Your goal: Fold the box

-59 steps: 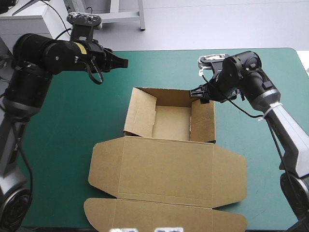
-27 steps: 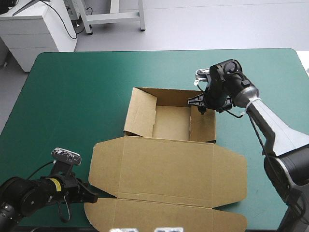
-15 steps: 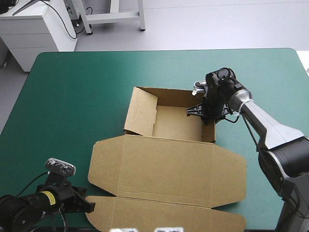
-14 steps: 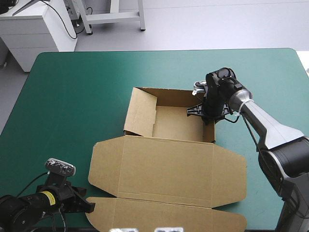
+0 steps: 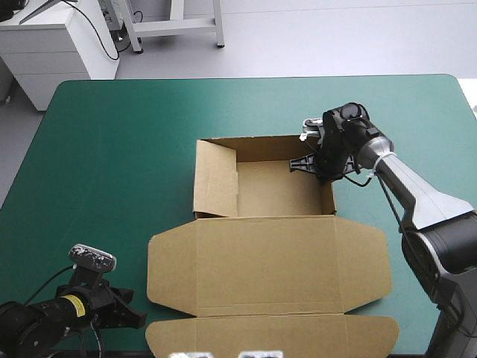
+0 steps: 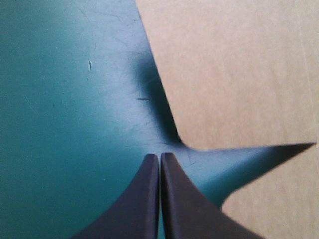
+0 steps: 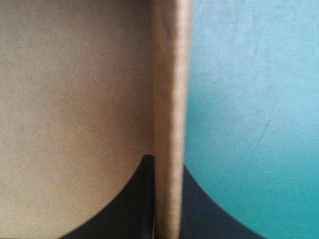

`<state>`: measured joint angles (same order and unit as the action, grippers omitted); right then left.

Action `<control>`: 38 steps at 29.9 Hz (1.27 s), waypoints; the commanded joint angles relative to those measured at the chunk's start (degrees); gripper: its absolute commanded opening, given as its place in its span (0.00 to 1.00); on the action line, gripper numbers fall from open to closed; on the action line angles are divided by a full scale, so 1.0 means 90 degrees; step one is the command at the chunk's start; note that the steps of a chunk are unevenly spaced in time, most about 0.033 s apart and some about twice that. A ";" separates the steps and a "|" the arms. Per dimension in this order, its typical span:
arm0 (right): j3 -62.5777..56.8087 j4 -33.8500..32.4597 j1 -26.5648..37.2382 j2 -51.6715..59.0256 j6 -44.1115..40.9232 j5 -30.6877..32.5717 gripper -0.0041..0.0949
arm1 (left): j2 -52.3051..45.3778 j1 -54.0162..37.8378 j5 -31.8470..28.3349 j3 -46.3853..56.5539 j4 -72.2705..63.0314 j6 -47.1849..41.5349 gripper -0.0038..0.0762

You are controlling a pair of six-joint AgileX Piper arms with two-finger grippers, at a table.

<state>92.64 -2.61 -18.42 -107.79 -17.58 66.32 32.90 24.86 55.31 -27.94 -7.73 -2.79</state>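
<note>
Right gripper (image 5: pixel 306 162) jaws clamp the box's (image 5: pixel 276 190) right wall. Left gripper (image 6: pixel 159 157) jaws closed, empty, by the lid's (image 5: pixel 268 257) corner over the surface (image 5: pixel 112 149).

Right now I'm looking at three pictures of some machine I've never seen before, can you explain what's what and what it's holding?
It is a robot with two arms at a table with a teal-green cover. One picture looks down from above; the other two come from cameras on each wrist, looking along the black fingers. On the table lies a brown cardboard box, its walls raised, its lid flat. The right gripper pinches the box's right wall. The left gripper is shut, holding nothing, beside the lid's edge.
</note>
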 commanded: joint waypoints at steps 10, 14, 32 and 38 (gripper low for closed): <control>0.0203 -0.1150 0.2341 0.0592 0.0301 0.0402 0.02 | 0.0030 0.0030 -0.0297 -0.0170 -0.0066 0.0001 0.04; 0.0203 -0.1139 0.3222 0.0592 0.0578 0.0592 0.02 | 0.0030 0.0030 -0.0297 -0.0170 -0.0066 0.0001 0.04; 0.0203 -0.1794 0.5824 0.0592 0.1008 0.0132 0.02 | 0.0030 0.0030 -0.0311 -0.0170 -0.0019 -0.0079 0.04; 0.0203 -0.2133 0.5831 0.0592 0.1008 0.0159 0.02 | 0.0030 0.0030 -0.0311 -0.0170 -0.0019 -0.0068 0.04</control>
<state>92.81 -15.10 33.37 -105.58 -9.53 68.19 32.90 24.86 55.02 -27.94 -7.45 -3.00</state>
